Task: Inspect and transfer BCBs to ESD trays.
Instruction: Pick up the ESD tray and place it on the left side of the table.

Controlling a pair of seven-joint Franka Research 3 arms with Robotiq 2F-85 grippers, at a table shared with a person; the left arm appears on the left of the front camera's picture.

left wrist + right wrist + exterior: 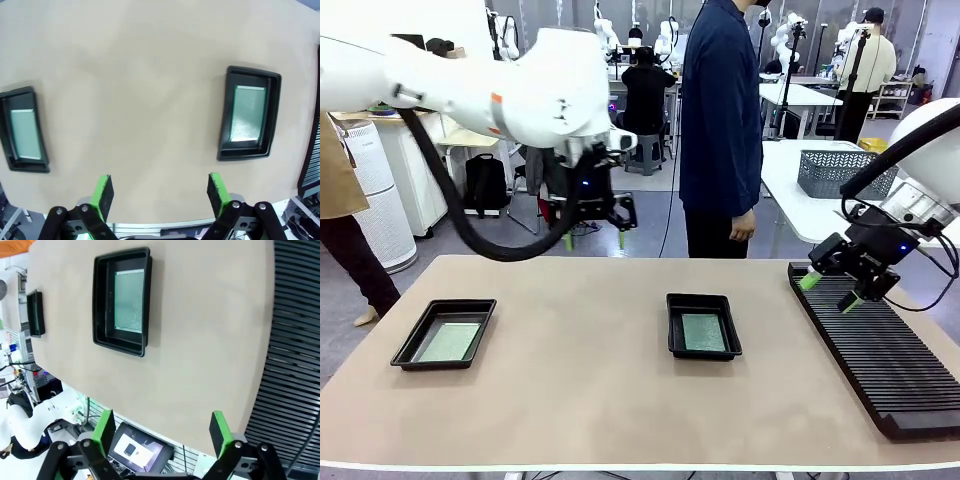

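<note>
The left gripper (pixel 595 240) is hanging high over the table's far edge, left of centre, its jaws spread wide and holding nothing; in its wrist view the green pads (pixel 103 192) are standing well apart above bare table (pixel 580 340). The right gripper (pixel 830 291) is hovering over the far end of the rack (pixel 880 350), also spread open and empty, its pads (pixel 103 431) wide apart in its own wrist view.

Between the two grippers a broad stretch of tabletop is lying open. The left tray (pixel 444 334) is sitting near the table's left edge; the middle tray (pixel 702 326) is sitting just right of centre, well apart from the rack. Each tray is holding one BCB lying flat inside its rim: the left board (pixel 450 342) and the middle board (pixel 702 332). Both boards are running with their long axis from near to far, as the trays do.

The rack is lining the right edge, running near to far. A person (pixel 720 120) is standing at the far side, just beyond the middle tray.
</note>
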